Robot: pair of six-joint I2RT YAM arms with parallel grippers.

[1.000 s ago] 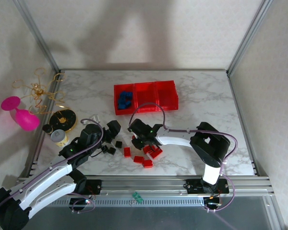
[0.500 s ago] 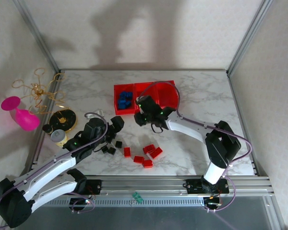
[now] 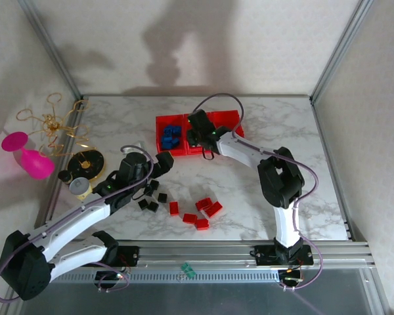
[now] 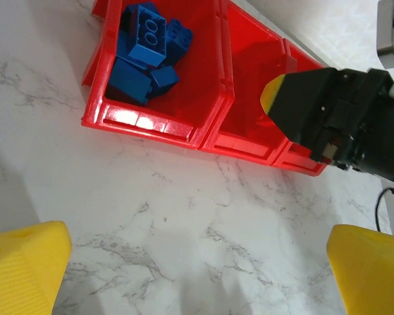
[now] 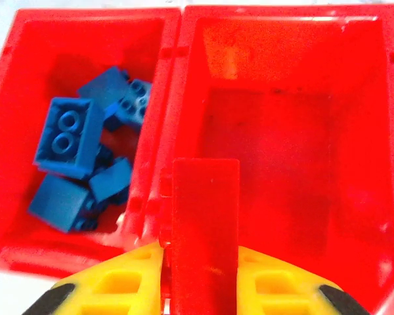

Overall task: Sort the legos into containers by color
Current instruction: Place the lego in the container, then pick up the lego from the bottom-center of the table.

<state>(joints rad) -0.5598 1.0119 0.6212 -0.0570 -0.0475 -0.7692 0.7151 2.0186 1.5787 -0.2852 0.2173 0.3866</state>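
Note:
Three joined red bins [image 3: 227, 128] stand at the back of the table. The left bin [image 5: 26, 79] holds several blue legos [image 5: 69, 134], also seen from the left wrist [image 4: 144, 46]. My right gripper [image 3: 199, 134] hovers over the middle bin [image 5: 282, 125], shut on a red lego [image 5: 205, 230] that stands upright between its yellow fingers [image 5: 118, 289]. My left gripper [image 3: 159, 165] is open above bare marble in front of the bins, its yellow fingertips [image 4: 23, 266] wide apart. Loose red legos [image 3: 203, 209] and black legos [image 3: 153, 194] lie on the table near the front.
A pink goblet [image 3: 27, 155], gold wire ornament [image 3: 52, 125], a black-and-yellow disc [image 3: 87, 162] and a small roll [image 3: 81, 187] sit at the left edge. A small green piece [image 3: 186, 269] lies on the front rail. Metal frame posts border the table.
My right gripper lifted from the red pile and carried a red lego back over the middle bin. My left gripper moved forward and right, away from the black legos.

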